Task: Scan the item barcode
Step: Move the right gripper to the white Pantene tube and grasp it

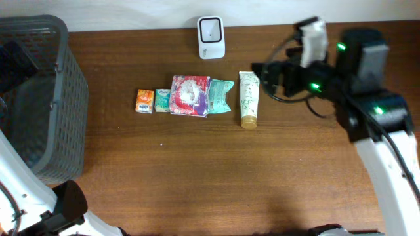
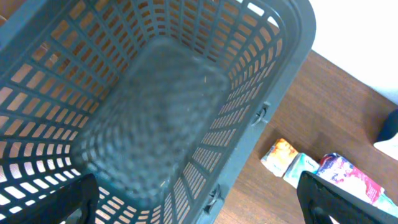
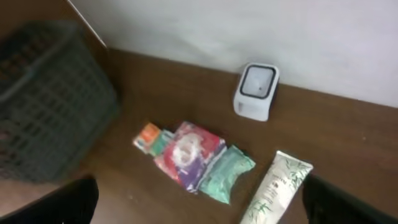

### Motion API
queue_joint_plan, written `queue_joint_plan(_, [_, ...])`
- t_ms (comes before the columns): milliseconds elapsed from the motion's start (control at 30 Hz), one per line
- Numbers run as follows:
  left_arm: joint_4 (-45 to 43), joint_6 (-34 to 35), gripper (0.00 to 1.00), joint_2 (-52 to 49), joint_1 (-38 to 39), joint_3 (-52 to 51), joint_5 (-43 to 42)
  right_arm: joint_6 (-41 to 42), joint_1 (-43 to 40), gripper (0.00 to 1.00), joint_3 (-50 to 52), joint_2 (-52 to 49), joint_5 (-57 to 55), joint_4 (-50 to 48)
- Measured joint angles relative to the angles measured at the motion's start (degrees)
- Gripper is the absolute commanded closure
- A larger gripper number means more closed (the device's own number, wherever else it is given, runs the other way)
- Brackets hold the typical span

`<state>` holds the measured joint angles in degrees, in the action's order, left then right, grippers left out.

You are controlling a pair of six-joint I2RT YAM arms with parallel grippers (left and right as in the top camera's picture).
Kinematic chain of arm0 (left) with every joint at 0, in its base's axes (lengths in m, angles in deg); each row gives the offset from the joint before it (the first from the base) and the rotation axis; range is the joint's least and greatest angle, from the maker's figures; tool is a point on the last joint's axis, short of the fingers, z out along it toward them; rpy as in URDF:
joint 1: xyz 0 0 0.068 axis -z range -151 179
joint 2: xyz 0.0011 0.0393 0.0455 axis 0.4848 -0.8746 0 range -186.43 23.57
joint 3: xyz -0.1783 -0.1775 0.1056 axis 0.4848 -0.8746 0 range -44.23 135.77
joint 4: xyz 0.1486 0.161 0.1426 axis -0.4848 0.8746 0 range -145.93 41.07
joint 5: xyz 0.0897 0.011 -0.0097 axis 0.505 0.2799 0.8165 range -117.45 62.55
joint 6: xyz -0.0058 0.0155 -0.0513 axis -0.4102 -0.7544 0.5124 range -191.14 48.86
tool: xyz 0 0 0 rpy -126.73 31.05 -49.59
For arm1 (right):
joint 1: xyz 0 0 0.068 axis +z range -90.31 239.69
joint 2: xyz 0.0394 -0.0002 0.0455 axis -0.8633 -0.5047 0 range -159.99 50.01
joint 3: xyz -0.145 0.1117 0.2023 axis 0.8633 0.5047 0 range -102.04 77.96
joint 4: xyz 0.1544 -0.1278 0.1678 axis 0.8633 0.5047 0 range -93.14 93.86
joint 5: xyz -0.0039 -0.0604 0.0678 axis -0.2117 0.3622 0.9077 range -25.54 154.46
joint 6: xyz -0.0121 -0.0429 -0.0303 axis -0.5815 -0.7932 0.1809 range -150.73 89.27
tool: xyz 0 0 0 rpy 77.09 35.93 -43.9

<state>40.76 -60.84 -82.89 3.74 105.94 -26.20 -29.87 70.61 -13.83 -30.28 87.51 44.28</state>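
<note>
**A:** Trying to pick an arm for the tube (image 1: 249,98). Any thoughts?

**B:** Right one, easily. Look at the right tool (image 1: 262,78): just beside the tube, on the side toward the right edge of the worktop (image 1: 197,177), aimed across at it. Spread as wide as it goes, nothing in it. Same story for the left tool (image 2: 199,208), wide and empty, but over the basket (image 1: 72,98) at the left edge, well apart from the whole row of packs

**A:** And the lie of the tube?

**B:** Flat on the worktop, last in the row at the right-hand end, just beside the teal pack (image 1: 220,96). Long axis from far edge toward near edge, gold cap at the near end. So probably best to close across the narrow width, not along the length. Might need a little care not to drag the teal pack along

**A:** Then over to the scanner (image 1: 210,37)?

**B:** Yep. Standing at the far edge, roughly midway along, beyond the row and a bit toward the left edge from the tube's crimped end. Looks like a short carry toward the far edge, then barcode side turned to the window. Can't spot a barcode on the top face from overhead, so guessing underneath
</note>
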Motion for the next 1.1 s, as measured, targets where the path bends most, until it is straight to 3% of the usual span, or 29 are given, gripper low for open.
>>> queue_joint_plan(133, [0.02,0.02,0.01,0.0,0.0,-0.02,-0.02,-3.89,8.09,0.01,-17.62,-17.53,-18.47,21.42])
queue_joint_plan(267, [-0.02,0.0,0.01,0.0,0.0,-0.02,0.0,-4.48,8.68,0.01,-19.12,-27.1,-16.96,22.67])
queue_joint_plan(500, [0.0,0.0,0.01,0.0,0.0,-0.02,-0.02,-4.39,8.68,0.01,-19.1,-29.7,-7.96,17.97])
queue_joint_plan(567, [0.0,0.0,0.01,0.0,0.0,-0.02,0.0,-2.97,8.68,0.24,-18.97,-31.45,-10.34,17.84])
queue_joint_plan(667, [-0.02,0.0,0.01,0.0,0.0,-0.02,0.0,-0.22,8.68,0.29,-18.82,-35.45,-13.6,17.68])
queue_joint_plan(733, [0.0,0.0,0.01,0.0,0.0,-0.02,-0.02,0.63,8.68,0.39,-18.64,-39.52,-14.67,17.64])
queue_joint_plan(867, [0.0,0.0,0.01,0.0,0.0,-0.02,-0.02,1.09,8.74,0.46,-18.62,-44.37,-15.5,17.03])
queue_joint_plan(1100, [0.0,0.0,0.01,0.0,0.0,-0.02,-0.02,2.99,8.79,0.46,-18.62,-50.4,-22.93,19.5])
